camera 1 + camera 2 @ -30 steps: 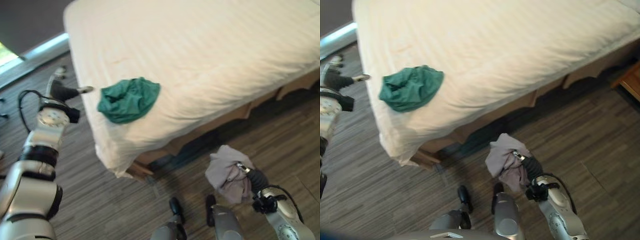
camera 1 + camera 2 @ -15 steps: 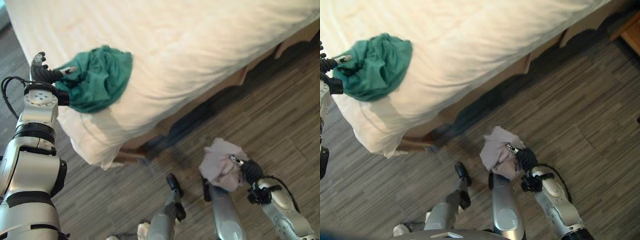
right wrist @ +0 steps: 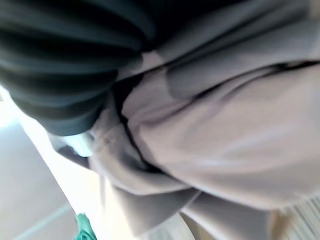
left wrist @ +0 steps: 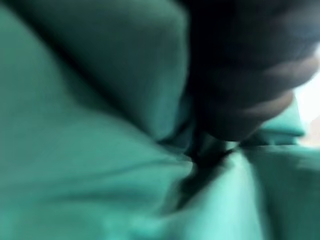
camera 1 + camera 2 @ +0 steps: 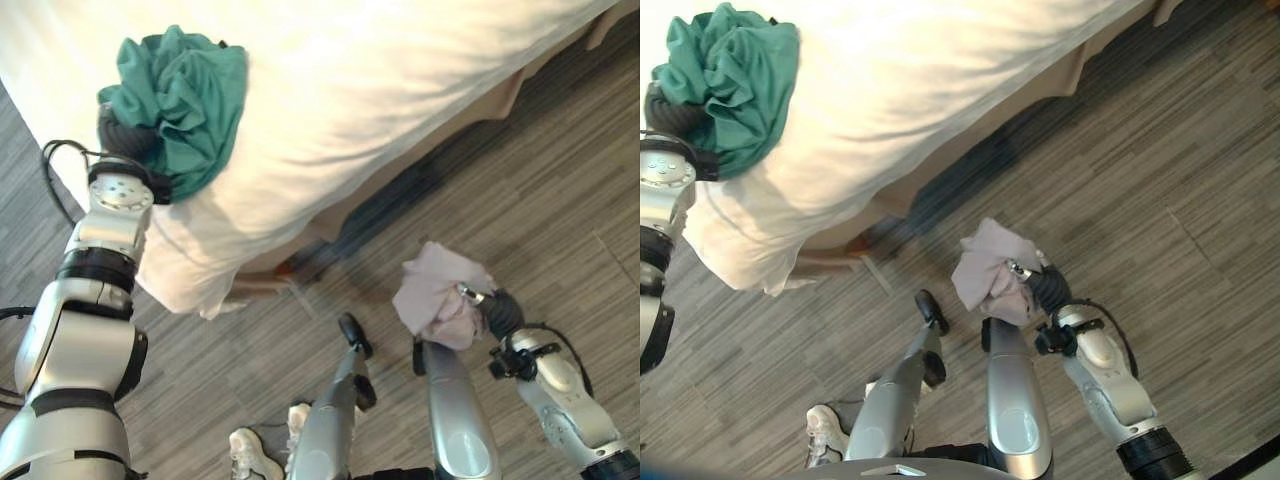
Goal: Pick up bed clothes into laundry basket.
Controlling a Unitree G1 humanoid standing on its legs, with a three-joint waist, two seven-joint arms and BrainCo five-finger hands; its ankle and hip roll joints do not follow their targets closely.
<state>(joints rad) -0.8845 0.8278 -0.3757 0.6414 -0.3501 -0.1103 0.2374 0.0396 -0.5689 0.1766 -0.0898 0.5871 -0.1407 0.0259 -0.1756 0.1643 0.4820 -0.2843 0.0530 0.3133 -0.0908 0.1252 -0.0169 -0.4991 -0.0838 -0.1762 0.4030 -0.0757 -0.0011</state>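
A green cloth (image 5: pixel 185 95) lies bunched at the corner of the white bed (image 5: pixel 380 80). My left hand (image 5: pixel 120 135) is pushed into the cloth's near edge, and the cloth covers its fingers. In the left wrist view the green cloth (image 4: pixel 90 150) presses against the dark cover of the left hand (image 4: pixel 250 65). Low on the right, my right hand (image 5: pixel 497 312) is shut on a pale grey cloth (image 5: pixel 435 295), held crumpled above the floor. The right wrist view has that grey cloth (image 3: pixel 225 140) folded against the hand's cover (image 3: pixel 60 75).
The bed's white sheet hangs over the corner (image 5: pixel 750 250) down to a wooden base (image 5: pixel 855 245). Grey wood-pattern floor (image 5: pixel 560 170) stretches along the bed's side and to the right.
The camera has tilted, shifting the bed up and left. My left hand has gone from the green cloth's edge into it, and the cloth is more bunched. The right hand keeps the grey cloth.
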